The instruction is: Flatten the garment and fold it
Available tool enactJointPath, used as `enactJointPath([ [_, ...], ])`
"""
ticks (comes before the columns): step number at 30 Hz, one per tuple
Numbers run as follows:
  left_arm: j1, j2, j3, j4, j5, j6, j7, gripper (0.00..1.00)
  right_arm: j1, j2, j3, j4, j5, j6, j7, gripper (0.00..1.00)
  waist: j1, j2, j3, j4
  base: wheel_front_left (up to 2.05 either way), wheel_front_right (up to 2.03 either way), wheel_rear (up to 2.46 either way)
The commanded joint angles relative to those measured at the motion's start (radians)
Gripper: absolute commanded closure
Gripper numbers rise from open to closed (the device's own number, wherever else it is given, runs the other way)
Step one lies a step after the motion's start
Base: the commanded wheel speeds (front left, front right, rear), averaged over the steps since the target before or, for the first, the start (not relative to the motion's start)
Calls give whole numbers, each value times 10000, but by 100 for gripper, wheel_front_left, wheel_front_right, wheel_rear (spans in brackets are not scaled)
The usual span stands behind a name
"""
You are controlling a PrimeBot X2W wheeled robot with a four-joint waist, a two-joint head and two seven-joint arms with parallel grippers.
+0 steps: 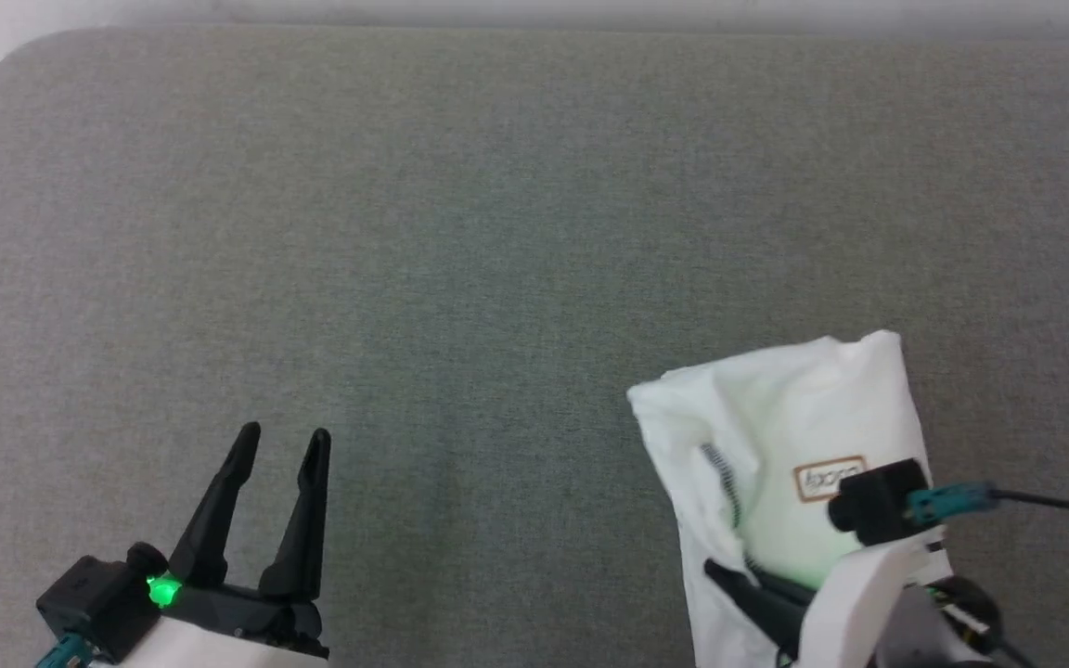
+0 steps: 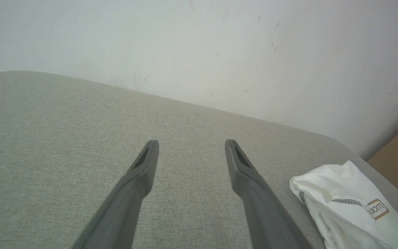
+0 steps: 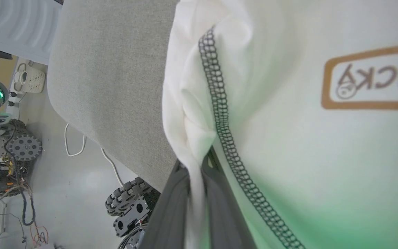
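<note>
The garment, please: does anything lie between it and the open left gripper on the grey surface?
Nothing visible does. Only bare grey surface separates the left gripper from the garment, which the right gripper grips at a fold beside the dark seam.

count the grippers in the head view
2. The left gripper is at the lower left, open above the grey surface. The right gripper is at the lower right, shut on the garment and partly hidden by its own wrist.
</note>
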State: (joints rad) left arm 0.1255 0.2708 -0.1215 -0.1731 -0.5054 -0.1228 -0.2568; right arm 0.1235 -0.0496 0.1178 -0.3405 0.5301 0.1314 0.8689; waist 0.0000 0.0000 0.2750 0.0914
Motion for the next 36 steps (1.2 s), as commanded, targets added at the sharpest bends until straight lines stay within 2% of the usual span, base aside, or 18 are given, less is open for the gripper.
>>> enactJointPath([
  [1,-167,-22,-45,52,-93,-72,-49,0,-72,-6,247,257,82,-7,-165,100,0,0,-38,139,0,0,0],
  [5,-185,-19,-140,150,-153,-74,-49,0,-269,-6,474,1089,-153,-7,-634,100,0,0,-106,337,0,0,0],
  [8,-175,-12,-183,201,-179,-76,-49,0,-452,-6,305,1822,-528,-7,-967,51,0,0,-159,439,0,0,0],
  [9,-180,-9,-214,220,-185,-76,-49,0,-504,-6,249,2053,-687,-7,-995,0,0,0,-181,476,0,0,0],
  [12,-182,-1,-285,281,-203,-77,-49,0,-668,-6,249,2420,-972,-7,-949,0,0,0,-267,537,0,0,0],
  [15,-143,18,-328,339,-209,-77,-49,0,-794,-6,302,2238,-814,-7,-826,0,0,0,-401,529,0,0,0],
  [20,20,53,-405,378,-222,-77,-49,0,-871,-6,62,843,-817,-7,-248,0,0,0,-644,420,0,0,0],
  [24,131,40,-425,319,-259,-78,-49,0,-998,-6,-726,-551,-1291,-7,-164,0,0,0,-658,254,0,0,0],
  [27,145,35,-386,262,-270,-77,-49,0,-1114,-8,-1416,-1053,-1903,-7,-246,0,0,0,-575,111,0,0,0],
  [31,58,64,-344,196,-291,-77,-49,0,-998,-113,-1829,-874,-2576,-7,-86,0,0,0,-382,-43,0,0,0],
  [36,-176,149,-375,118,-338,-77,-49,0,-850,-383,-1890,97,-2665,-7,338,0,0,0,-78,-69,0,0,0],
])
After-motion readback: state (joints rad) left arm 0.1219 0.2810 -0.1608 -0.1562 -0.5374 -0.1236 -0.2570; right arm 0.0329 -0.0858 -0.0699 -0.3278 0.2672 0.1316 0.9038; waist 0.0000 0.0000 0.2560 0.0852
